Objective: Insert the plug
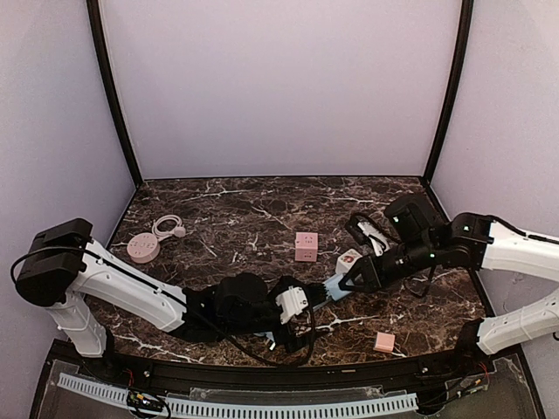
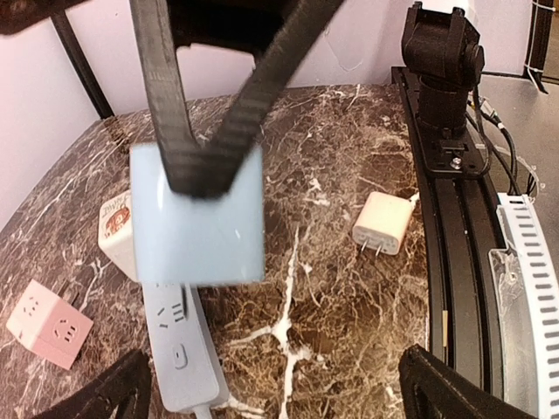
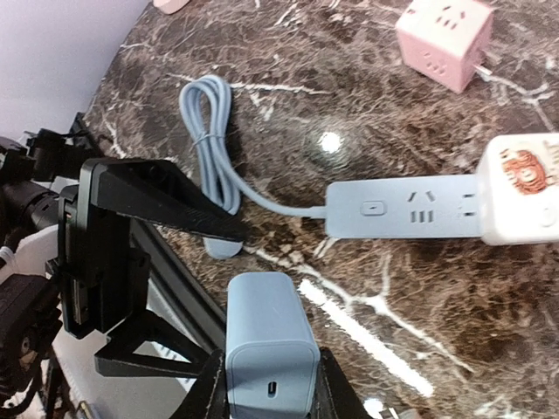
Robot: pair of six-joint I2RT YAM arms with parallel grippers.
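Observation:
My right gripper (image 3: 266,388) is shut on a light blue charger plug (image 3: 269,336) and holds it above the marble table, short of the free end of the light blue power strip (image 3: 410,208). A white cube adapter with a sticker (image 3: 524,188) sits plugged into the strip's far end. In the left wrist view the blue plug (image 2: 196,214) hangs over the strip (image 2: 179,349). My left gripper (image 2: 271,397) is open and empty, low beside the strip's switch end. In the top view both grippers meet at centre front: left gripper (image 1: 307,307), right gripper (image 1: 349,284).
A pink cube socket (image 1: 306,246) stands behind the strip. A pale pink charger (image 1: 384,342) lies at the front right. A pink round socket with coiled cord (image 1: 142,248) is at the left. The strip's cable coil (image 3: 210,131) lies near the front rail.

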